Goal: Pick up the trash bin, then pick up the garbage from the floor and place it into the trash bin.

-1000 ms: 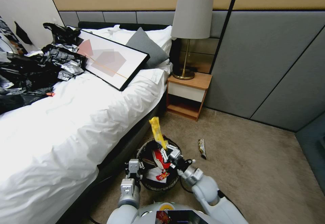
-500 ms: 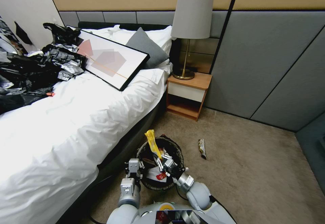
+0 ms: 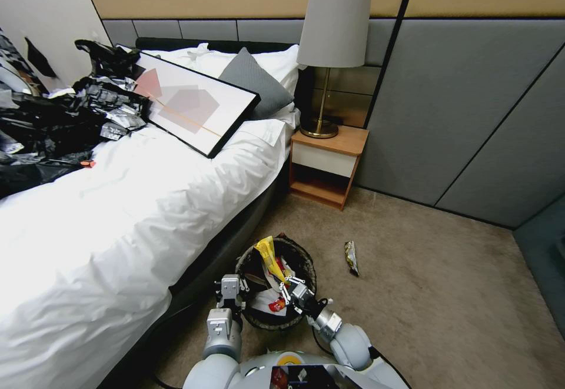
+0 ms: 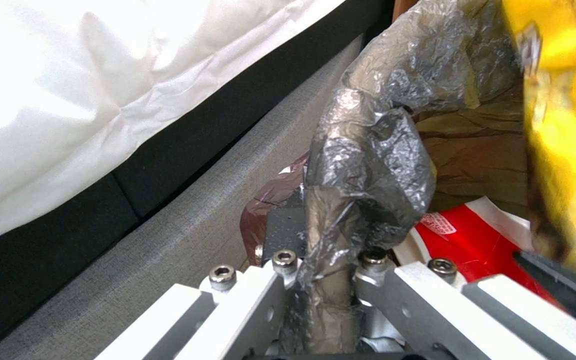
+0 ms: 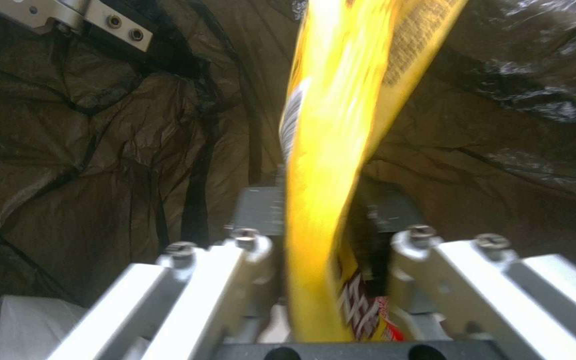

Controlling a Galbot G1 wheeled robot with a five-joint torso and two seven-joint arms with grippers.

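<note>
Our left hand [image 3: 231, 288] grips the trash bin [image 3: 300, 256] rim, right hand [image 3: 292, 291] lowers the yellow wrapper [image 3: 268, 255] inside; one silvery wrapper [image 3: 351, 257] waits, centre-right floor.

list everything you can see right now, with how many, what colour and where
trash bin: one, black-lined, on the carpet beside the bed, rim clamped by the left gripper
yellow wrapper: one, yellow, over the bin, in the right gripper
red-and-white packs: some, inside the bin
silvery wrapper: one, on the carpet right of the bin
bed: one, white
framed picture: one, on the bed
lamp: one, grey, on the nightstand
left gripper: shut on the bin's rim
right gripper: opening around the wrapper
</note>
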